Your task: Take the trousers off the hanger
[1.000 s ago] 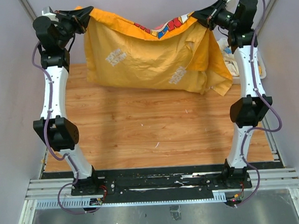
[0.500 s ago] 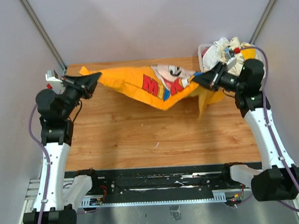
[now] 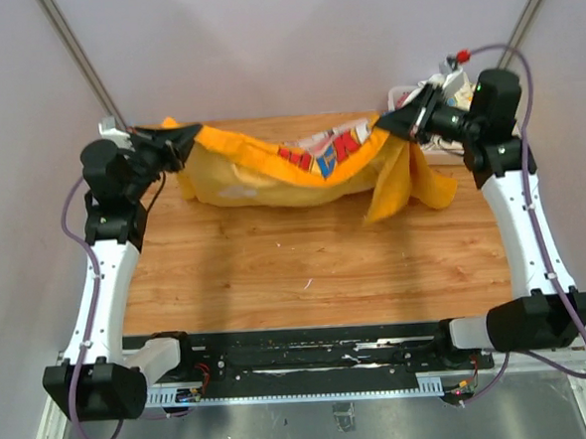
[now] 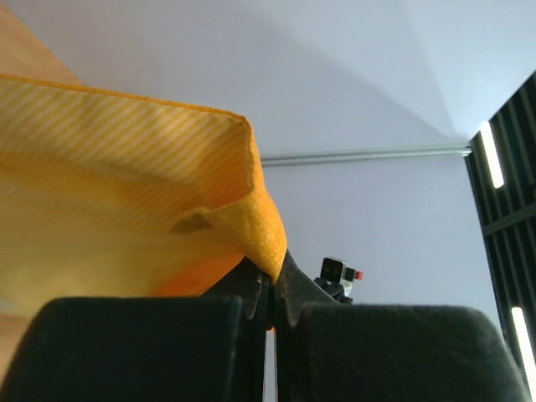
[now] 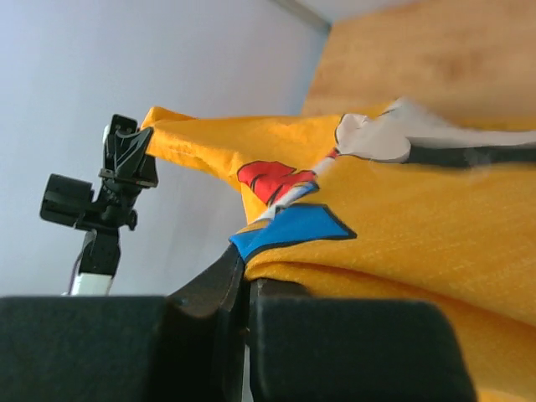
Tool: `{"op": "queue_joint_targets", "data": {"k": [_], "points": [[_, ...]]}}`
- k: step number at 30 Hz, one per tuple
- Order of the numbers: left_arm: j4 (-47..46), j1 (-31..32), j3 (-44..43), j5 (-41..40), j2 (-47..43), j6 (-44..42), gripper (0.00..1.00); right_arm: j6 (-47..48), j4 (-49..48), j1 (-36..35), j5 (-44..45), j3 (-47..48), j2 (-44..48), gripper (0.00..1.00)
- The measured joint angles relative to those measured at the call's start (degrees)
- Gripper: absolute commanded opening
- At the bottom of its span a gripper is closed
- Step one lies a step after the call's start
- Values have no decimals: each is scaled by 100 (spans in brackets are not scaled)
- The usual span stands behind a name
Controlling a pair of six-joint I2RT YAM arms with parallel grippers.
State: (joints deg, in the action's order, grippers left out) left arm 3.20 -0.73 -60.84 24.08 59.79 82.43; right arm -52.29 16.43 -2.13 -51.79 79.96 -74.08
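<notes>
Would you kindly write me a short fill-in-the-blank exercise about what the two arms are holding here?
1. The left gripper is ____ on the yellow garment.
2. The garment is stretched between it and the ____ gripper.
3. The table beneath it is made of ____.
Missing words: shut, right, wood.

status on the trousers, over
Left gripper shut on one trousers end, right gripper shut on the other. Trousers slung between them over the table. No hanger in view.

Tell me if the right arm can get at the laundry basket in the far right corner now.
Probably not yet: the basket sits just behind the right gripper, but that gripper is shut on the yellow garment stretched to the left gripper.
</notes>
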Motion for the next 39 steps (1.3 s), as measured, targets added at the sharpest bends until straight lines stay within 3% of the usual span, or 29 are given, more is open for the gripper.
{"op": "queue_joint_targets", "data": {"k": [4, 7, 10, 14, 17, 19, 25, 28, 30, 36, 39], "points": [[-352, -109, -1379, 7, 861, 55, 0, 98, -26, 2, 140, 1987, -894, 1], [-496, -133, -2096, 50, 1329, 70, 0, 59, -90, -17, 142, 2726, -1335, 1], [-387, -144, -1926, 42, 1141, -20, 0, 79, -166, -98, 162, 2177, -1084, 1], [-334, -190, -994, 92, 501, 17, 0, 7, -188, -286, 214, 455, -243, 1], [-354, -210, -656, 129, 428, 166, 0, -52, -50, -376, 232, 417, -308, 1], [-387, -210, -883, 162, 723, 229, 0, -52, 247, -380, 234, 1272, -787, 1], [-326, -238, -2909, 142, 2002, 243, 0, -173, 492, -343, 315, 4719, -2570, 1], [-522, -247, -3309, 166, 2103, 356, 0, -348, 407, -345, 199, 5340, -2850, 1], [-625, -247, -3285, 190, 2011, 387, 0, -404, 170, -345, 168, 4911, -2614, 1], [-636, -251, -2356, 219, 1403, 422, 3, -605, -284, -345, 87, 2065, -1158, 1], [-614, -254, -2205, 214, 1349, 450, 0, -627, -247, -345, 111, 1657, -1016, 1]]}}
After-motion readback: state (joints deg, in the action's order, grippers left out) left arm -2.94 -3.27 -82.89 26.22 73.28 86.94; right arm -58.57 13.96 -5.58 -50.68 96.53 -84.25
